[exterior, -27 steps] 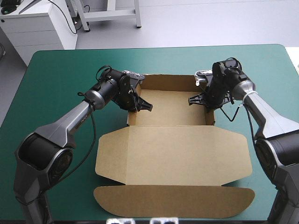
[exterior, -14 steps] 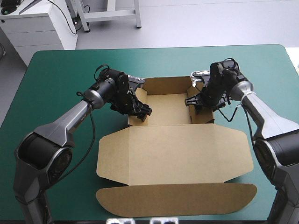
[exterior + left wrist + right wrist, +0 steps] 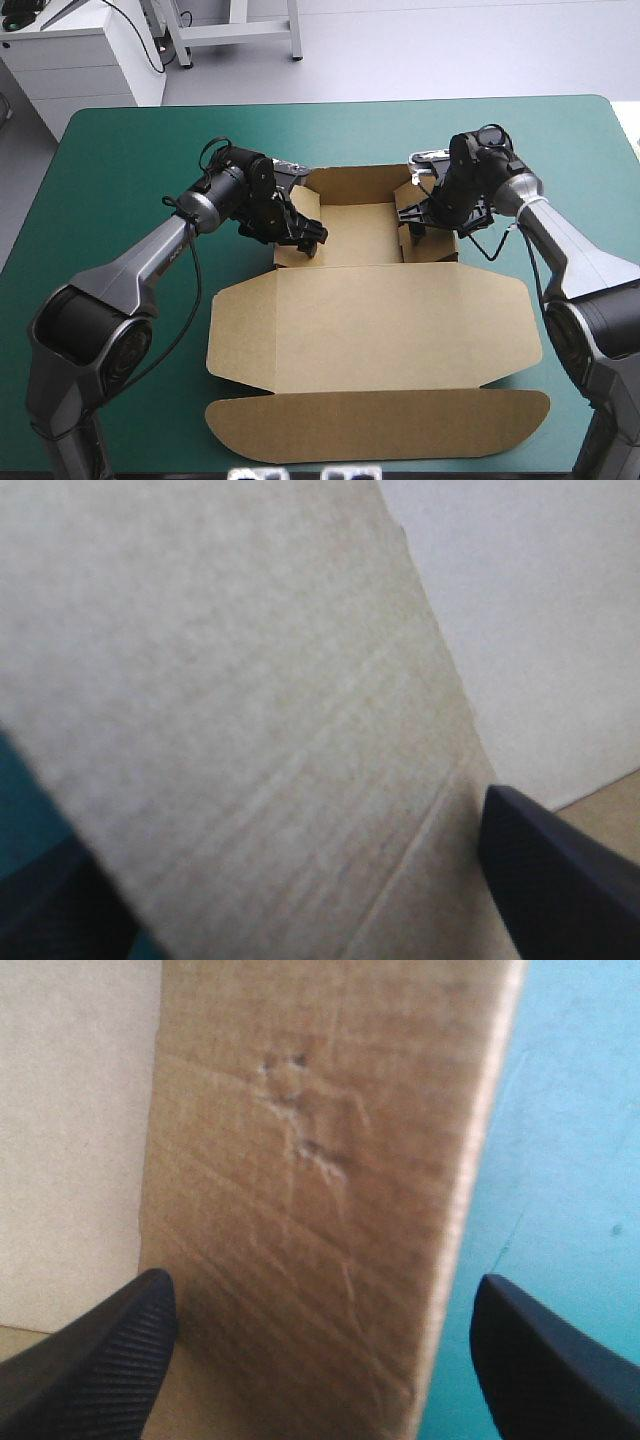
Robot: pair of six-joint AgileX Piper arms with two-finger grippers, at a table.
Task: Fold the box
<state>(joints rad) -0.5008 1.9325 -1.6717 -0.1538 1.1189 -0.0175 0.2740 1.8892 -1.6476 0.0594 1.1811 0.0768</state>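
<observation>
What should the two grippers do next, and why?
Probably stay open, with the left one drawing away: the left gripper and right gripper each stand open astride a raised side wall of the box, having just let go of both walls after folding them inward.

The left arm (image 3: 140,275) reaches forward and bends inward at the left wrist (image 3: 232,188), so the left gripper (image 3: 303,232) points down and across toward the right gripper (image 3: 412,214). The right arm (image 3: 575,255) mirrors it, the right wrist (image 3: 482,165) curled down and inward. The two claws face each other, apart. The left fingers (image 3: 560,880) stand spread wide, and the right fingers (image 3: 90,1360) are likewise parted.
</observation>
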